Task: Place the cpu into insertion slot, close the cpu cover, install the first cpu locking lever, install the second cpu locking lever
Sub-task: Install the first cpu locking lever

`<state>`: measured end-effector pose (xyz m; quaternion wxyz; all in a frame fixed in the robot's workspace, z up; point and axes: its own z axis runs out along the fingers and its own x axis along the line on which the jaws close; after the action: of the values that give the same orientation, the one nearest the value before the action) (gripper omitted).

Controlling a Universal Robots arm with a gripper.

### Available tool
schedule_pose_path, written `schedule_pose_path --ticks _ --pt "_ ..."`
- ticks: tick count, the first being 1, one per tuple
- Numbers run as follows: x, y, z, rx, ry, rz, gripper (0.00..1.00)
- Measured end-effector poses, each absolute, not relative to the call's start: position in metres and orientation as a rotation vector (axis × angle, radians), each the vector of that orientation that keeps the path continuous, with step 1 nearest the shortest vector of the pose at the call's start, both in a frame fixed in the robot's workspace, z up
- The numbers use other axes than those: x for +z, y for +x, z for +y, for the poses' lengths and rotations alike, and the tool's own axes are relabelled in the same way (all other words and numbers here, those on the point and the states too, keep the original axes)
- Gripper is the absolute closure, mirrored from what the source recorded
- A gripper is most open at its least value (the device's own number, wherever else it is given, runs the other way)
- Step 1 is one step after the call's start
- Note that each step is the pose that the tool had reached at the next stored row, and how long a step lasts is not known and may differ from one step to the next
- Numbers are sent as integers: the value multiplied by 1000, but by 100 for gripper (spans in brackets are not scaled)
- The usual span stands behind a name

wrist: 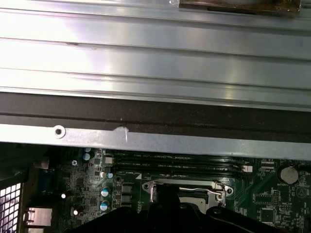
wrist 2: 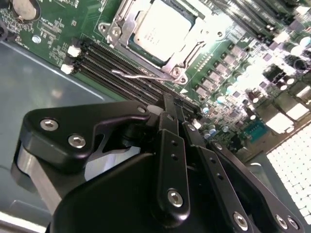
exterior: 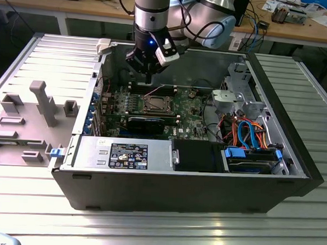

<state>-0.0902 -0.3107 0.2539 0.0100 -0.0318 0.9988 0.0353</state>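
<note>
Right up close in the second wrist view, the hand (wrist 2: 176,114) is clenched on nothing, its black fingers (wrist 2: 171,145) pressed together. Beyond it the cpu (wrist 2: 163,30) already sits in the insertion slot (wrist 2: 181,64), framed by the cpu cover (wrist 2: 116,30), so the hand hangs free above the motherboard (exterior: 187,115).

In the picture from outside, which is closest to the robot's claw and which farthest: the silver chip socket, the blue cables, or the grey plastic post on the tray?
From the gripper in the exterior view:
1. The chip socket, just below it on the green board.
2. The blue cables, toward the exterior view's right inside the case.
3. The grey post, outside the case on the exterior view's left; not far behind the cables, so this order is less sure.
</note>
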Motion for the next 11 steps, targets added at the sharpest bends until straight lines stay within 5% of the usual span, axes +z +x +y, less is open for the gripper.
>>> schedule_pose_path --ticks 11 --pt "238 -74 -311 97 -65 3119 89"
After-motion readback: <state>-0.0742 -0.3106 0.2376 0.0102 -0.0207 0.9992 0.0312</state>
